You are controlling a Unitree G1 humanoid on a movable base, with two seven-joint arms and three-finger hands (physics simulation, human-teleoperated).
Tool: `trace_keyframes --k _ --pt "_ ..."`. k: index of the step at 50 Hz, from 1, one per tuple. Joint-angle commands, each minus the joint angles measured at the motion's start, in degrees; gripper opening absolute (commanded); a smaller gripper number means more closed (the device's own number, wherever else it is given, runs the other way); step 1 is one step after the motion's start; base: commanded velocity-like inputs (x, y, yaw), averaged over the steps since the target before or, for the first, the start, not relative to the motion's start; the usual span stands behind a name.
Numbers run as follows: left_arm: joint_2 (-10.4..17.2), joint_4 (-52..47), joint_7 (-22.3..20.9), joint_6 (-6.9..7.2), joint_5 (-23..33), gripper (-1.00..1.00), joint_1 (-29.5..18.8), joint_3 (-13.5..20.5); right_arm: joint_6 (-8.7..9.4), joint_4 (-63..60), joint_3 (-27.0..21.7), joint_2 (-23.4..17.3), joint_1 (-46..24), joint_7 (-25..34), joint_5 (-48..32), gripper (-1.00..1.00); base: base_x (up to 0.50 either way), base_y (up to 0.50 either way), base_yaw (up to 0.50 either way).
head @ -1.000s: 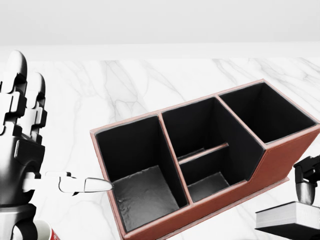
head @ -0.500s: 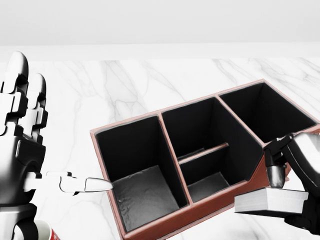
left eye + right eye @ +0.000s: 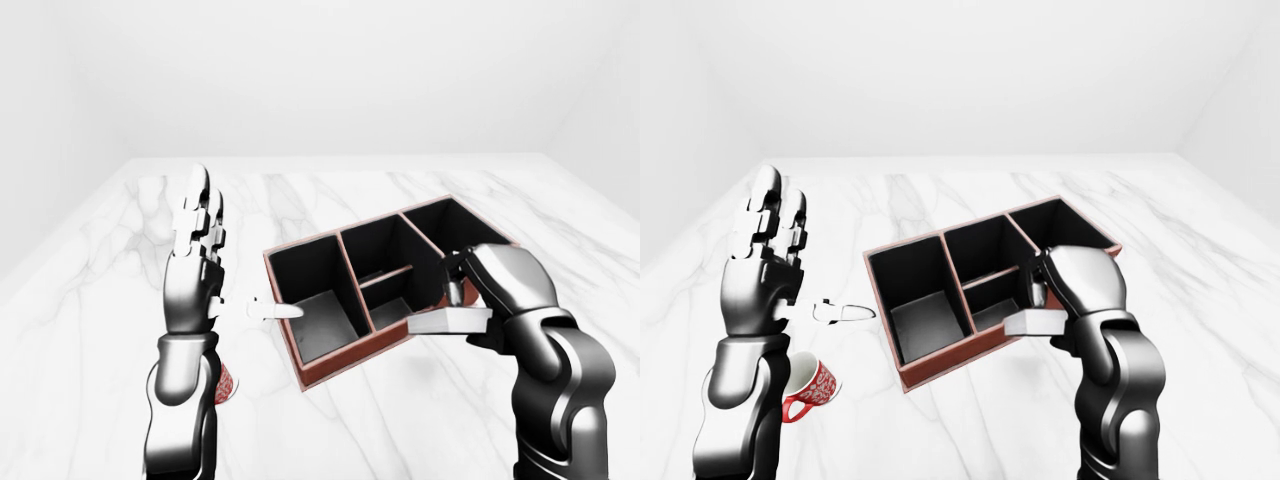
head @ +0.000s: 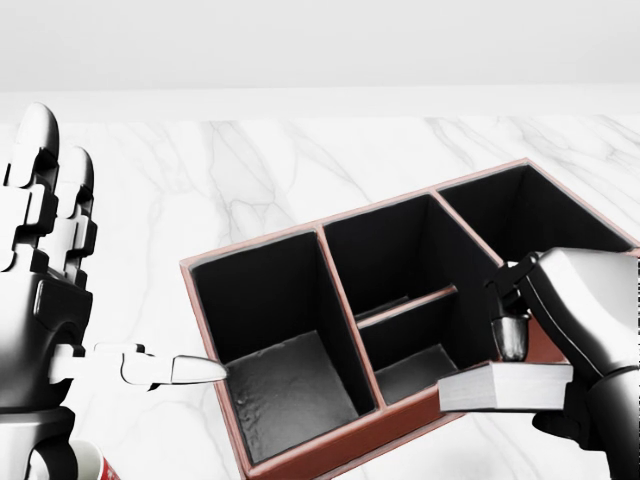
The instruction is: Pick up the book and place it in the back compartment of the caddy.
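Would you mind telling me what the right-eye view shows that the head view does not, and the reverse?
Only the right-eye view shows the whole red patterned mug by the left arm, plus both forearms and the room's walls. Only the head view shows the textured floor of the caddy's left compartment up close; there the mug is just a sliver at the bottom edge. Both show the open left hand, the caddy and the right hand gripping the book.

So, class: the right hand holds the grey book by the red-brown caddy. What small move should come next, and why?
Probably lift and carry the flat grey book toward the view's upper left. The right hand grips it low beside the red-brown caddy, to the right of the small middle compartment, while the far-right compartment stands empty.
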Motion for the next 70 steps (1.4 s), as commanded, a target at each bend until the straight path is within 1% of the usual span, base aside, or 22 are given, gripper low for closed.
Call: trace_keyframes --k 1,28,45,50,57,70 --pt "0.0 0.2 0.0 0.0 0.0 1.0 -0.1 0.0 -0.01 -1.0 1.8 0.6 -2.2 0.0 -2.2 -1.0 0.0 0.0 0.0" --pt "0.0 -0.6 -0.2 0.0 -0.1 1.0 -0.1 0.1 -0.01 -1.2 6.7 2.7 -6.7 0.0 -6.2 -1.0 0.0 0.0 0.0" --pt "0.0 -0.7 -0.1 0.0 0.0 1.0 0.1 0.0 -0.01 0.0 8.7 4.1 -7.4 0.0 -7.2 -1.0 0.0 0.0 0.0" --pt "0.0 -0.6 -0.1 0.0 0.0 1.0 0.0 0.1 -0.01 0.6 9.1 4.2 -7.5 0.0 -7.3 -1.0 0.0 0.0 0.0" --pt "0.0 -0.5 -0.1 0.0 0.0 1.0 -0.1 0.1 -0.01 1.2 9.3 4.1 -9.4 0.0 -7.5 -1.0 0.0 0.0 0.0" --pt "0.0 -0.4 0.0 0.0 0.1 1.0 -0.2 -0.1 -0.01 2.9 8.5 2.3 -14.0 0.0 -6.4 -1.0 0.0 0.0 0.0"
